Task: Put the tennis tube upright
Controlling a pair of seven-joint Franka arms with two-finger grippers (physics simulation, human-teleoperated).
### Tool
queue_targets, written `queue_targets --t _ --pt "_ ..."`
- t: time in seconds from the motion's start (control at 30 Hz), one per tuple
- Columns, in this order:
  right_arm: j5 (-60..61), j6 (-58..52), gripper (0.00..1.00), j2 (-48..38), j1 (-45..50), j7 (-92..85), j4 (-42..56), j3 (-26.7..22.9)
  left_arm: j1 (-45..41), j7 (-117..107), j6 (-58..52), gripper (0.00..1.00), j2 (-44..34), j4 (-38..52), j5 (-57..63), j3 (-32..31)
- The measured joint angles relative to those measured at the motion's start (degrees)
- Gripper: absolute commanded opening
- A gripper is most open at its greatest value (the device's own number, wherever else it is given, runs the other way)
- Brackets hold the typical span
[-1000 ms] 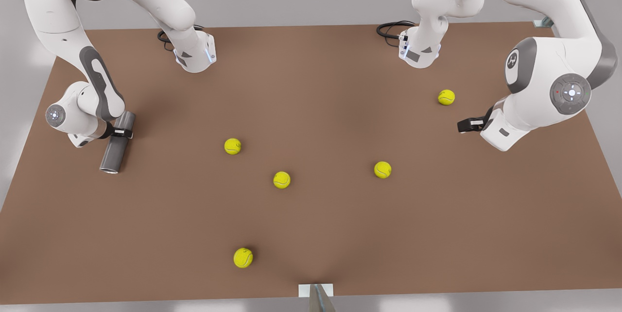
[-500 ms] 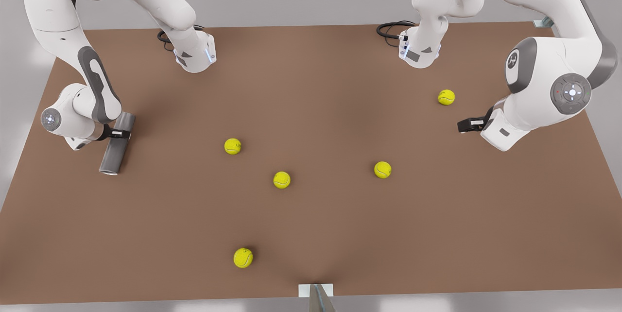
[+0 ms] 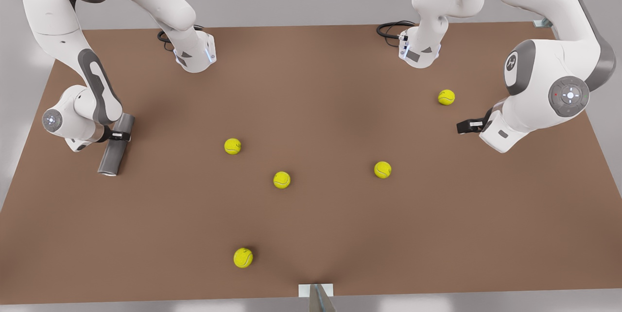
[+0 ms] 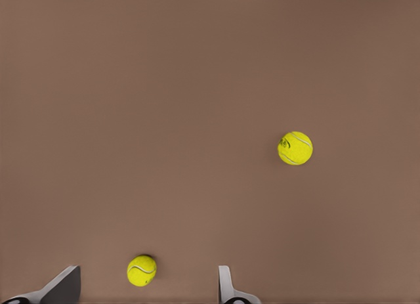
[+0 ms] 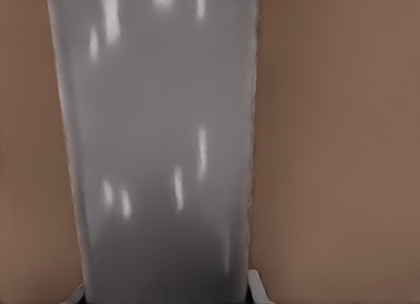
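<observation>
Your right tool (image 3: 118, 134) sits at the front view's left, closed across the tennis tube (image 3: 114, 144), which lies on its side on the brown desk (image 3: 311, 215) near that edge. The tube's open end points toward the camera side of the desk, and the tool grips it nearer the far end. In the right wrist view the tube (image 5: 157, 146) runs straight away from the camera, with a fingertip (image 5: 257, 287) pressed against each flank; whether the tube rests fully on the desk or is lifted a little, you probably cannot tell from these angles.

Your left tool (image 3: 464, 126) waits at the front view's right, above the desk, with its fingers spread and nothing between them; the left wrist view shows the two fingertips (image 4: 226, 287) well apart. One yellow tennis ball (image 3: 446, 97) lies near that tool, toward the far side. Four more lie across the middle and near side of the desk: one (image 3: 232, 146) closest to the tube, one (image 3: 281, 180) near the centre, one (image 3: 382, 169) further toward the front view's right, and one (image 3: 243, 257) close to the near edge.
</observation>
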Motion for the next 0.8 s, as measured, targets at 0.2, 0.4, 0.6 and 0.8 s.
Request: queue_targets --t 0.2,0.4,0.6,0.8 --pt "0.0 -0.1 0.81 0.1 -0.1 -0.1 0.0 0.0 -0.1 -0.2 0.0 1.0 0.3 0.0 0.0 -0.1" --pt "0.0 0.3 0.81 0.6 -0.2 0.0 -0.1 0.0 0.0 -0.2 0.0 1.0 0.6 0.0 0.0 -0.1" --pt "0.1 0.4 0.71 0.7 -0.1 -0.2 -0.1 0.0 -0.1 -0.2 0.0 1.0 0.6 0.0 0.0 -0.1" --pt "0.2 -0.5 0.72 0.5 0.4 -0.2 0.5 0.1 -0.1 -0.3 -0.1 1.0 0.6 0.0 0.0 -0.1"
